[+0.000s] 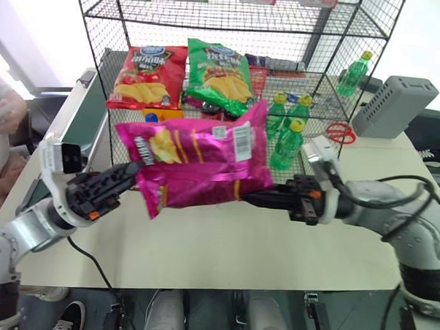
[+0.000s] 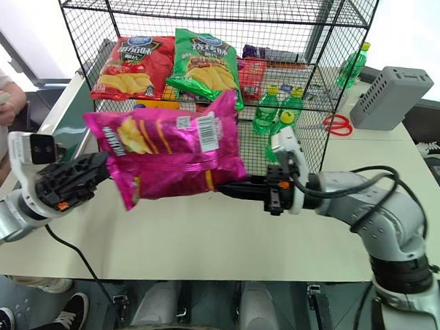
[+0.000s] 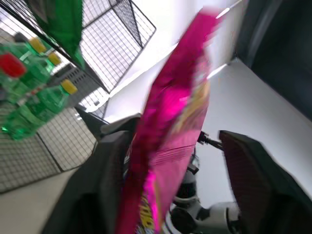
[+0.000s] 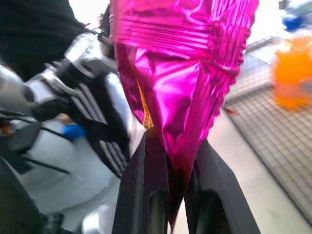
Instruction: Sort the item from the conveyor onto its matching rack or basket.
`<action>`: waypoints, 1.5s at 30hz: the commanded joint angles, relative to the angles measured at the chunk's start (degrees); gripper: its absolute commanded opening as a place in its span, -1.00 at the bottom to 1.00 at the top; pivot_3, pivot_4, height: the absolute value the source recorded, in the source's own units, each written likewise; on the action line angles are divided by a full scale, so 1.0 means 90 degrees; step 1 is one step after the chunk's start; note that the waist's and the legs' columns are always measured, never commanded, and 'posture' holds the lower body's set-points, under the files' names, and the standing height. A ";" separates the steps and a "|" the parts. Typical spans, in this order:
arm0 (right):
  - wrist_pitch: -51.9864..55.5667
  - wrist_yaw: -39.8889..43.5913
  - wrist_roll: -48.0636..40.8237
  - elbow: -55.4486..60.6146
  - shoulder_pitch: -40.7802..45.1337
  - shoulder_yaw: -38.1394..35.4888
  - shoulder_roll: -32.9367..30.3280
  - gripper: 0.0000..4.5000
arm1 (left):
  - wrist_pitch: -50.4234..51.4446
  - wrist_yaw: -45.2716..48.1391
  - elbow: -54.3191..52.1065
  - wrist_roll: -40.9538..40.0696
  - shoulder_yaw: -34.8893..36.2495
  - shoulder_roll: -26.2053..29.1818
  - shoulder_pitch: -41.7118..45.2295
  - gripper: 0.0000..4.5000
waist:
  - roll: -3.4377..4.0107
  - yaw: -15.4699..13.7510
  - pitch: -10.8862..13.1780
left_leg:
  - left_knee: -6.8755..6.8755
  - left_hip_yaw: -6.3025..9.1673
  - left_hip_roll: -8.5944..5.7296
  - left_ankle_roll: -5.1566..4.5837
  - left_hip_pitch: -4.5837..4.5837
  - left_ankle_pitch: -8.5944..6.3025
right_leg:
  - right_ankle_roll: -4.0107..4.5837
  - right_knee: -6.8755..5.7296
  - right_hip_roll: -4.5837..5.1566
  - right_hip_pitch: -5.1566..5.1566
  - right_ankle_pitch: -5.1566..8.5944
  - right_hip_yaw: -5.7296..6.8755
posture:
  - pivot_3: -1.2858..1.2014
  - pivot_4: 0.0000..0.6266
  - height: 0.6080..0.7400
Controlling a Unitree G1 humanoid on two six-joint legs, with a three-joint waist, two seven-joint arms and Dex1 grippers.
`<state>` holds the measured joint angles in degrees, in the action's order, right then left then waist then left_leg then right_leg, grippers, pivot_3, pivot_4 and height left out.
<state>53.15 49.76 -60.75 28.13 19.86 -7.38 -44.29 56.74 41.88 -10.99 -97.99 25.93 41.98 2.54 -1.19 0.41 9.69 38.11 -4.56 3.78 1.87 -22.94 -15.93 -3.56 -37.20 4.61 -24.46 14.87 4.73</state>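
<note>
Right gripper [image 4: 168,195] pinches the glossy, crinkled magenta bag [image 1: 198,164].

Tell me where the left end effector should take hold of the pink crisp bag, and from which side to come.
Grip the pink crisp bag on its flat crimped end seam nearest the left end effector, coming in from the robot's left. The bag hangs sideways in the air, the right end effector shut on the opposite seam, so that free end is thin, flat and unobstructed; the puffed middle would probably slip.
</note>
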 commanded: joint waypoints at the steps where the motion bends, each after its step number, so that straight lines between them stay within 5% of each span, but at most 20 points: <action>1: -0.0394 -0.0239 -0.0067 0.0425 -0.0133 -0.1006 -0.0232 -1.00 | -0.0513 0.0374 -0.0217 0.0908 0.0194 -0.0028 0.0040 0.99 | 0.0000 -0.0005 0.0000 | 0.0000 -0.0002 0.0000 0.0000 0.0000 0.0000 | 0.0000 0.0000 0.0000 0.0000 0.0000 0.0000 | 0.03 -0.52 1.00; 10: -0.1630 -0.0351 0.0671 0.0297 -0.0782 -0.2678 -0.0397 -1.00 | -0.0821 0.0950 -0.0085 0.2034 -0.0420 -0.0236 0.0866 0.99 | -0.0001 -0.0112 0.0001 | 0.0000 -0.0009 -0.0003 0.0000 -0.0008 0.0000 | -0.0001 0.0012 0.0001 0.0000 0.0000 0.0004 | 0.03 -0.52 1.00; 25: -0.7357 -0.0038 0.5446 -0.1926 -0.0525 -0.1820 -0.0793 -1.00 | -0.1029 0.1526 0.0062 0.3176 -0.0785 -0.0357 0.1433 0.99 | 0.0004 -0.0111 0.0005 | 0.0003 -0.0013 -0.0004 0.0000 -0.0009 0.0001 | -0.0006 0.0011 0.0000 -0.0001 0.0000 0.0004 | 0.03 -0.52 1.00; 31: -0.9204 -0.0926 0.7477 -0.2847 -0.0384 -0.1357 -0.1128 -1.00 | -0.1176 0.1635 -0.0069 0.3464 -0.0803 -0.0425 0.1453 0.99 | 0.0009 -0.0095 0.0007 | 0.0003 -0.0014 -0.0002 0.0003 -0.0007 0.0002 | -0.0007 0.0009 -0.0001 -0.0001 0.0000 0.0004 | 0.03 -0.52 1.00; 36: -0.9279 -0.2427 0.9416 -0.3302 -0.0132 -0.1045 -0.1250 -1.00 | -0.1536 0.1685 -0.0348 0.3757 -0.0804 -0.0533 0.1449 0.99 | 0.0010 -0.0087 0.0008 | 0.0003 -0.0016 -0.0002 0.0031 -0.0007 0.0018 | -0.0007 0.0009 0.0001 -0.0002 0.0001 0.0003 | 0.03 -0.52 1.00; 45: -0.8100 -0.3526 1.0556 -0.3033 0.0227 -0.0536 -0.0775 -1.00 | -0.1639 0.1569 -0.0655 0.3801 -0.0716 -0.0635 0.1283 0.99 | 0.0011 -0.0034 0.0009 | 0.0003 -0.0014 0.0000 0.0056 -0.0005 0.0033 | -0.0007 0.0003 0.0000 -0.0002 0.0000 0.0002 | 0.03 -0.52 1.00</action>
<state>-22.58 20.29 33.02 -1.22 19.79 -11.44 -51.59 43.10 56.06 -14.48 -63.51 18.74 36.05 13.93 -1.09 0.11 9.77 38.13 -4.68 3.77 2.39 -22.98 -15.63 -3.63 -37.18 4.62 -24.48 14.88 4.75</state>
